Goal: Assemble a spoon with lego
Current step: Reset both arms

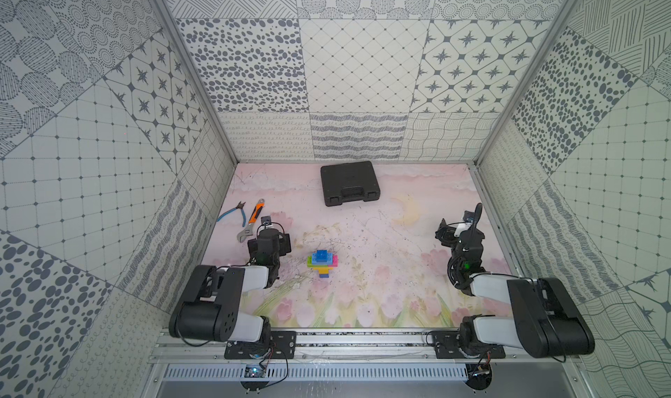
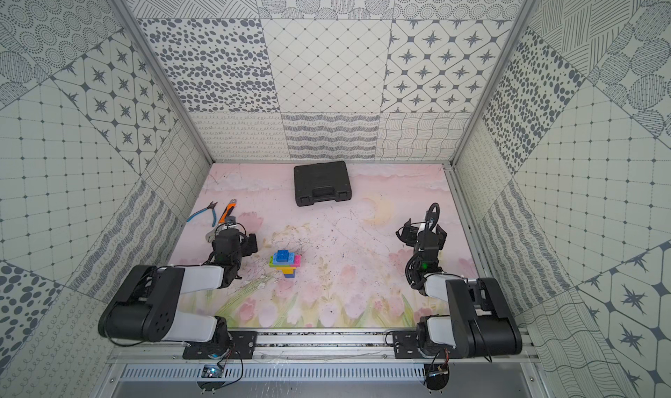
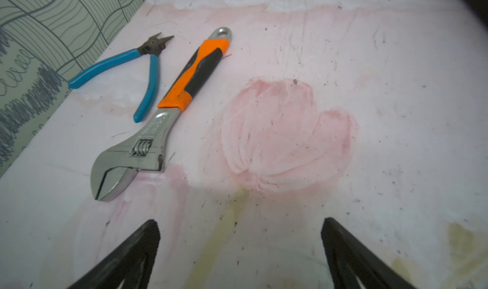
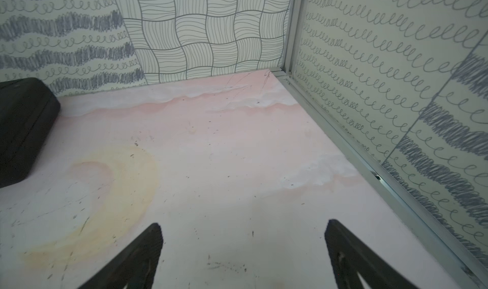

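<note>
Sitting just below the middle of both top views, the spoon (image 1: 322, 264) (image 2: 285, 264) rests on the table (image 1: 381, 269), with a blue cap, a green-and-pink bowl, and a yellow-and-blue stem pointing down the frame. The left gripper (image 3: 240, 221) hangs with jaws spread wide and empty, close to the wrench (image 1: 250, 221) and pliers (image 1: 232, 212) at mid-left. The right gripper (image 4: 244, 223) is likewise spread, well apart at the right. The build looks finished, so it's hands off now: any retreat should swing wide of that narrow stem.
</note>
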Tool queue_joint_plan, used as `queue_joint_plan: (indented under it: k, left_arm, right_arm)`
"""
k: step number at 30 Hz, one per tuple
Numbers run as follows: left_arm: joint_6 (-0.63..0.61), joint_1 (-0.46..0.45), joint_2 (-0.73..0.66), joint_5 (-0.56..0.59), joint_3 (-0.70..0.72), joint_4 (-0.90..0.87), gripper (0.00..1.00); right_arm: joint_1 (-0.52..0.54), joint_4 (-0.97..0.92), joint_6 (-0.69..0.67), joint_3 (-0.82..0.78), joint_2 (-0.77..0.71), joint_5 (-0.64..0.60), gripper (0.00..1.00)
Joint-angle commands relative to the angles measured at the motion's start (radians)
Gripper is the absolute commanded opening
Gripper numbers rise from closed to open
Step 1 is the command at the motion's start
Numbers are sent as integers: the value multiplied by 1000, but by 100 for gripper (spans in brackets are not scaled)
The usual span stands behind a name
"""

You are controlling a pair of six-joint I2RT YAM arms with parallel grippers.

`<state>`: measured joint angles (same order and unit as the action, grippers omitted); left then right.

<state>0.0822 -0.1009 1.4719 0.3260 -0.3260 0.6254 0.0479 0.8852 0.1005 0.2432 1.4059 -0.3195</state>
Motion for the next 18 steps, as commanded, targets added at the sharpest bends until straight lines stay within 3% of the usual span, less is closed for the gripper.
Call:
queue_joint_plan:
  k: [1,3,5,6,7,8,11,13,18]
  left_arm:
    - [-91,53,113,-121,-50,318,98]
    - [-51,64,89,-120,-82,196,98]
    - [-69,68,108,-121,-65,269,98]
    - [-52,69,90,-126,-79,206,98]
    - [-63,68,102,-124,-75,240,98]
    - [-70,68,107,-122,-69,256,98]
    - [-68,69,105,-122,-71,253,98]
    - [-58,69,97,-125,-76,224,98]
    - [-59,68,96,-126,-76,225,98]
  right_arm:
    - [-9,91,2,53,89,107,98]
    - [5,158,-17,97,182,78,98]
    - [10,-59,-11,150,128,90,98]
    - [13,74,-17,121,169,74,98]
    - [13,81,-17,122,170,73,98]
    - [13,-21,-14,142,136,81,98]
    - [16,49,-20,127,159,73,98]
    - [15,-26,-19,143,136,79,98]
    - [15,4,-19,137,145,77,98]
